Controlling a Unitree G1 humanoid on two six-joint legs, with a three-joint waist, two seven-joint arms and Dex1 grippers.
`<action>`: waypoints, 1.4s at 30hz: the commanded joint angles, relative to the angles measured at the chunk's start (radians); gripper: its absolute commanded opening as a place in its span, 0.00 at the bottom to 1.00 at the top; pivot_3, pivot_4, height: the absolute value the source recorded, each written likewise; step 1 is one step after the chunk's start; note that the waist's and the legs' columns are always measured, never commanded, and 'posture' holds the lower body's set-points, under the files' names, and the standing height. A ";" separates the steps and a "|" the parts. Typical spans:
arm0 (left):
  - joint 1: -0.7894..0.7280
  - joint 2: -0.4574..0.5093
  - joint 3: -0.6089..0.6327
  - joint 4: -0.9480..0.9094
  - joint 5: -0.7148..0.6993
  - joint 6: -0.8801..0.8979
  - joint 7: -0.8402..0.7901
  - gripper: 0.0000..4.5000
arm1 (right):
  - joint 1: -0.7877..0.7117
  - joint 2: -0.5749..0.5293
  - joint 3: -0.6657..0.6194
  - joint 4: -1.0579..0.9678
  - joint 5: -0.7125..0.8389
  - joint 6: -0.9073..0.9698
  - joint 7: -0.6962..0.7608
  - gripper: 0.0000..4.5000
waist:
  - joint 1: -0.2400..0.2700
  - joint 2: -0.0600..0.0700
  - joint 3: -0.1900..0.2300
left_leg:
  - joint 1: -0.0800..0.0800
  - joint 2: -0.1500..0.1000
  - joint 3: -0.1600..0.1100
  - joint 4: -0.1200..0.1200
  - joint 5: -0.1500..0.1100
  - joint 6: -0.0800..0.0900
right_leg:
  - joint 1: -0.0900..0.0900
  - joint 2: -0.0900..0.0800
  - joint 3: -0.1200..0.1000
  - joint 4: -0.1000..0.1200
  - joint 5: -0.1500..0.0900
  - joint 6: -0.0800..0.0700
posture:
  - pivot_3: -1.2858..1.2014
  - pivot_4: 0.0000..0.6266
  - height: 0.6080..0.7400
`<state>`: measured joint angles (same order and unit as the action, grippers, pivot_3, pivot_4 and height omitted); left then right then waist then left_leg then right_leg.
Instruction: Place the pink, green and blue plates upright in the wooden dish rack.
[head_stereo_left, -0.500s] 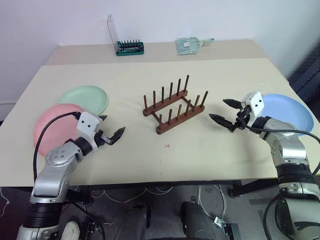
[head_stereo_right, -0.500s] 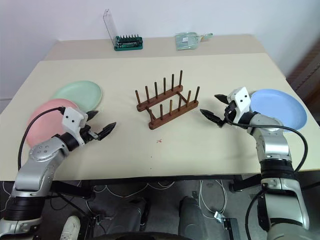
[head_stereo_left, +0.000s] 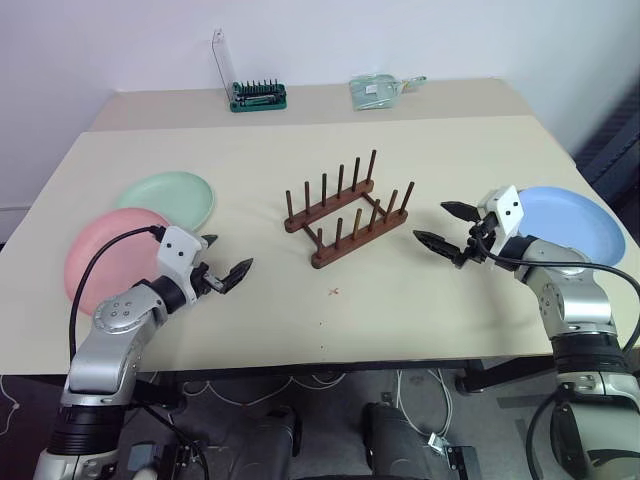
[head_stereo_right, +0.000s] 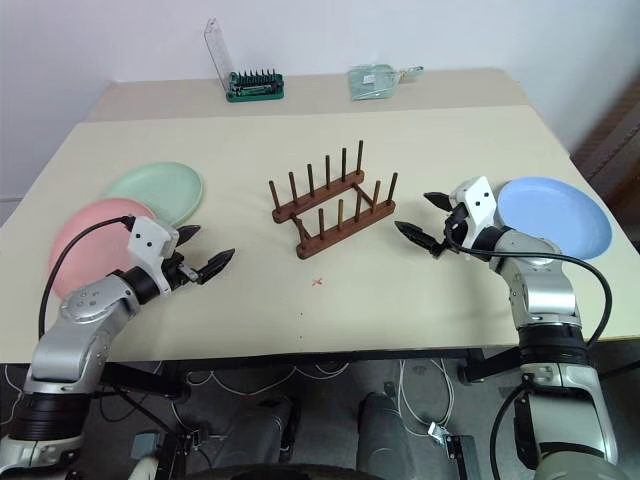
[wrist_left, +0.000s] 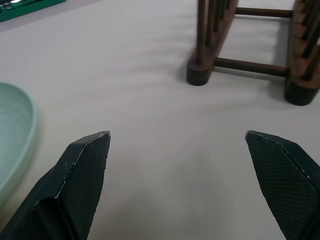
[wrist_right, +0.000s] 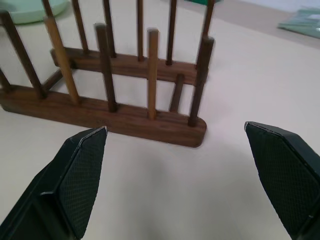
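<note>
Three round, shallow, matte plates lie flat on the beige table (head_stereo_left: 400, 290). The salmon-pink plate (head_stereo_left: 105, 250) and the pale mint-green plate (head_stereo_left: 172, 196) sit together at the robot's left, the green one farther back, the two rims meeting or overlapping. The light-blue plate (head_stereo_left: 575, 222) lies alone at the right, well apart from them.

Between them, near the table's middle, stands the small dark-brown wooden dish rack (head_stereo_left: 346, 212): two parallel base rails joined by crossbars, each rail carrying a row of thin upright pegs. No plate stands in it.

The left gripper (head_stereo_left: 226, 272) hovers just beside the pink plate, its two black fingers spread wide with nothing between them. The right gripper (head_stereo_left: 446, 224) hangs between the rack and the blue plate, equally wide apart and empty, pointing toward the rack.
</note>
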<state>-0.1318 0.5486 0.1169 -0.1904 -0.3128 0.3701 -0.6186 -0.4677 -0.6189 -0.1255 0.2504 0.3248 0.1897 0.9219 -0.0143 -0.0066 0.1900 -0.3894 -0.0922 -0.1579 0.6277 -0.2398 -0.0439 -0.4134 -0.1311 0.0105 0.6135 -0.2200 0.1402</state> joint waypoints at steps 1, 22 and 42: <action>0.000 0.019 -0.027 -0.043 -0.031 0.026 -0.062 0.99 | 0.023 0.017 -0.002 -0.094 0.027 0.031 -0.016 1.00 | 0.001 0.000 0.000 | 0.000 0.000 0.000 0.000 0.000 0.000 | 0.000 0.000 0.000 0.000 0.000 0.000 | 0.52 0.24 1.00; -0.332 -0.237 -0.346 0.479 0.148 -0.134 -0.178 0.99 | 0.274 0.060 0.016 -0.535 0.109 0.258 -0.142 1.00 | 0.027 0.001 -0.002 | 0.001 -0.001 0.001 0.004 0.000 0.001 | 0.003 -0.001 0.000 -0.001 0.000 0.001 | 0.52 0.24 1.00; -0.424 -0.212 -0.375 0.596 0.166 -0.328 -0.471 0.15 | 0.436 -0.045 -0.014 -0.630 0.089 0.278 -0.178 1.00 | 0.027 0.000 -0.002 | 0.001 -0.002 0.001 0.003 -0.001 0.002 | 0.004 -0.001 0.000 -0.001 -0.001 0.002 | 0.52 0.24 1.00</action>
<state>-0.5358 0.3372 -0.2224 0.4012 -0.1324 0.0534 -1.0068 -0.0309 -0.6532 -0.1110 -0.3517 0.4074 0.4881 0.7341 0.0122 -0.0061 0.1878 -0.3882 -0.0937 -0.1572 0.6305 -0.2411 -0.0415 -0.4099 -0.1320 0.0101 0.6123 -0.2208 0.1420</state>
